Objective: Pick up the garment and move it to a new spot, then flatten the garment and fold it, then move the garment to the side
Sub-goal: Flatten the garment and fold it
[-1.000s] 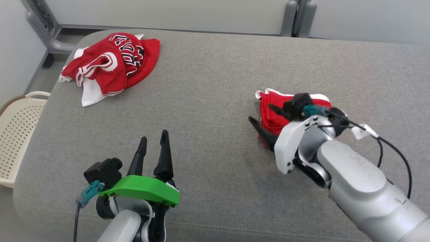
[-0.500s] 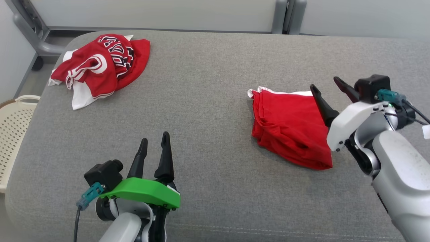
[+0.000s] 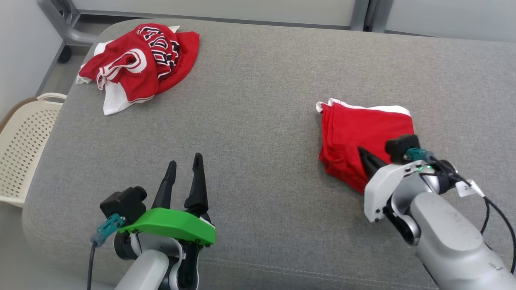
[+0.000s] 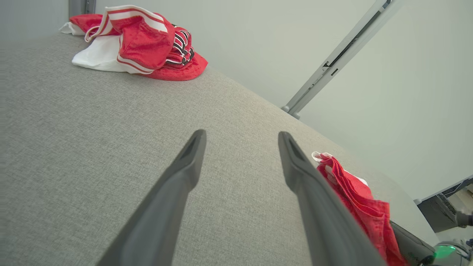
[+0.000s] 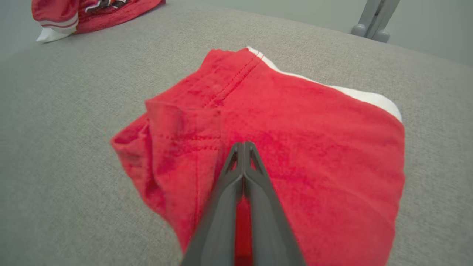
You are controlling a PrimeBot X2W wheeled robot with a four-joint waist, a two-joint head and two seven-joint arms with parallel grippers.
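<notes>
Red on grey here: the garment (image 3: 139,60), the lettered jersey with its white panels and striped trim, lies crumpled in a heap at the far left corner of the grey padded table (image 3: 258,100), well apart from both arms. The right gripper (image 5: 244,146) sits over the near edge of the smaller folded red cloth (image 3: 363,129) on the right, its fingers pressed together, tips on the fabric, though I can't tell if any fold is caught between them. The left gripper (image 3: 184,167) hovers at the near left, fingers apart, holding nothing. The danger, as I read it: if those closed tips have snagged a layer, pulling away could drag that cloth and undo its fold. The jersey lies close to the table's rim above the cream basket (image 3: 24,149), so a shallow one-layer grab may tip it over the edge. Against half a second ago, the right gripper has come from beside the cloth's right edge, fingers spread, to its near edge and closed; the camera has shifted too.
</notes>
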